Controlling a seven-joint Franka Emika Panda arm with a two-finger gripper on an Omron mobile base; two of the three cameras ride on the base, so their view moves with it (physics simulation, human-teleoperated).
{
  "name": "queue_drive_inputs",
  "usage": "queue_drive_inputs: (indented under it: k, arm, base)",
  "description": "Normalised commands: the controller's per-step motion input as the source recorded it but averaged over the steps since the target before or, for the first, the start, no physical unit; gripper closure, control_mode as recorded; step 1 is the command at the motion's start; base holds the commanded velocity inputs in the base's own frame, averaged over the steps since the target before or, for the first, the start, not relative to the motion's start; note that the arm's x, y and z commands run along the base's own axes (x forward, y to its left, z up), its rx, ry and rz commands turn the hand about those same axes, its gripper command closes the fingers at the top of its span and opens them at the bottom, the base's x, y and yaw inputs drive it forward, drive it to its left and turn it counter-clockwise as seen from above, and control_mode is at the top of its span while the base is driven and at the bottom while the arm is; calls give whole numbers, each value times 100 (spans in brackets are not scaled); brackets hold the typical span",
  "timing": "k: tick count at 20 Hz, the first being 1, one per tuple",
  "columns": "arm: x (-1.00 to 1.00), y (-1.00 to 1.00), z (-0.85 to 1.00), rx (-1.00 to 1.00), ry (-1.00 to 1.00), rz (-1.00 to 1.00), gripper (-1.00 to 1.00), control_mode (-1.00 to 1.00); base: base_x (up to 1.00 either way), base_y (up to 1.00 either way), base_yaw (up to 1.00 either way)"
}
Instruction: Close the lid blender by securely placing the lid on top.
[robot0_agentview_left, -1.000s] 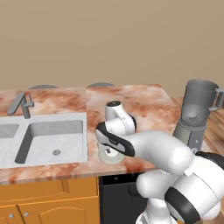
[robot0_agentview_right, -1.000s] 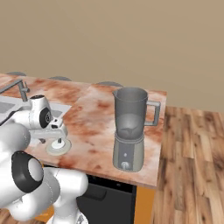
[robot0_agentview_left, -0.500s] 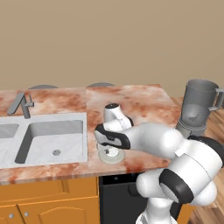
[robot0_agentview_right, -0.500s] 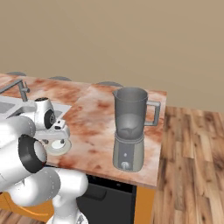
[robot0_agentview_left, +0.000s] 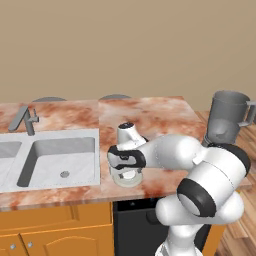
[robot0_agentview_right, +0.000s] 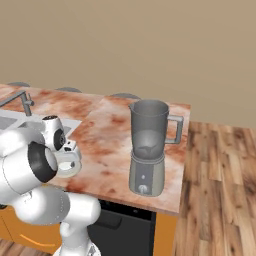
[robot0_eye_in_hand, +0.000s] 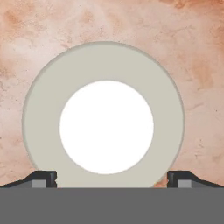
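The lid (robot0_eye_in_hand: 103, 127), a pale grey-green disc with a white raised centre, lies flat on the marbled counter near its front edge. It also shows as lid (robot0_agentview_left: 128, 179) and lid (robot0_agentview_right: 67, 169). My gripper (robot0_eye_in_hand: 111, 179) hangs straight over it, open, with one dark fingertip (robot0_eye_in_hand: 44, 178) on each side of the rim. From the base views the gripper (robot0_agentview_left: 127, 171) is just above the disc, and the hand partly hides it. The blender (robot0_agentview_right: 149, 146), jar mouth uncovered, stands far to the right, seen too as blender (robot0_agentview_left: 227, 120).
A whitish, stone-like sink (robot0_agentview_left: 55, 160) with a faucet (robot0_agentview_left: 24, 120) is set into the counter left of the lid. The counter's front edge (robot0_agentview_left: 75, 192) runs just below the lid. Wooden floor (robot0_agentview_right: 220, 190) lies beyond the counter's right end.
The hand has sunk a little closer to the lid, and the arm's elbow has swung forward and up. The lid and blender have stayed in place.
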Motion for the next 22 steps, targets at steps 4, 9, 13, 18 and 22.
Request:
queue_drive_inputs:
  k: [4, 9, 13, 18, 22]
  arm:
    - [9, 1, -27, 0, 0, 0, -100, -100]
    - [12, 4, -29, 0, 0, 0, -100, -100]
    - [9, 10, -25, 0, 0, 0, -100, -100]
    - [8, 15, -22, 0, 0, 0, -100, -100]
    - [6, 10, -33, 0, 0, 3, 100, -100]
  base:
    - [0, 0, 0]
    - [0, 0, 0]
    - [0, 0, 0]
    - [0, 0, 0]
    - [0, 0, 0]
